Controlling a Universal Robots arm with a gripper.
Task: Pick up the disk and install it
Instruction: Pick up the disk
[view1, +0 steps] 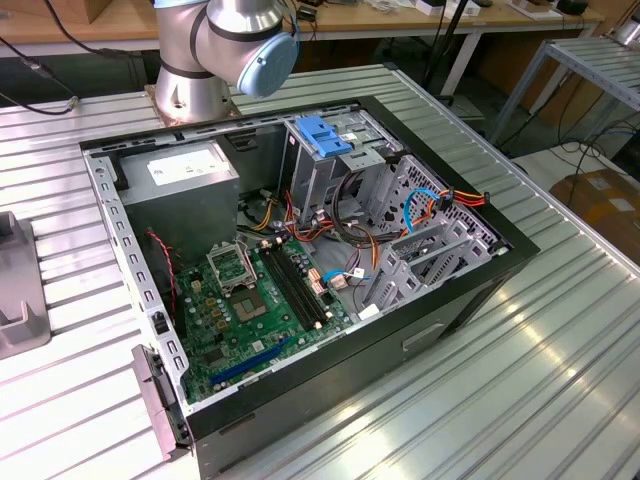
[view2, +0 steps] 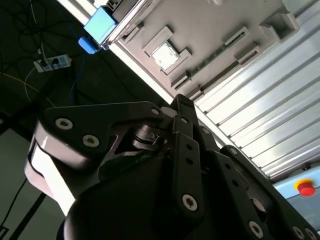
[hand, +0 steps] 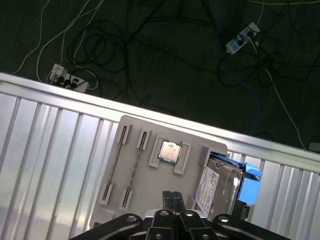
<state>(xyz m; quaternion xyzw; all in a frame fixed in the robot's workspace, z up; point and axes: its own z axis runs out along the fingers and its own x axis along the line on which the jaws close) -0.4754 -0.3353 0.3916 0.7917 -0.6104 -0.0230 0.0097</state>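
Exterior view: an open computer case (view1: 330, 290) lies on a ribbed metal table (view1: 560, 360), with its motherboard (view1: 250, 310) exposed. A grey power supply box (view1: 185, 175) sits at the far side, toward the exterior view's left. A blue tab (view1: 323, 133) tops the drive cage. The arm base (view1: 215, 50) stands beyond the case.

First wrist view: the gripper (hand: 173, 199) hangs over a grey tray (hand: 135, 180), fingers pressed together and empty. The disk (hand: 220, 182) sits at the tray's edge, white label showing and blue rail (hand: 250, 189) outward, just beside a chip (hand: 170, 151). The gripper is near the disk, not touching.

Second wrist view: the gripper's black linkage is close up, with the tray, chip and blue rail beyond. A red button (view2: 306, 188) is on the table.
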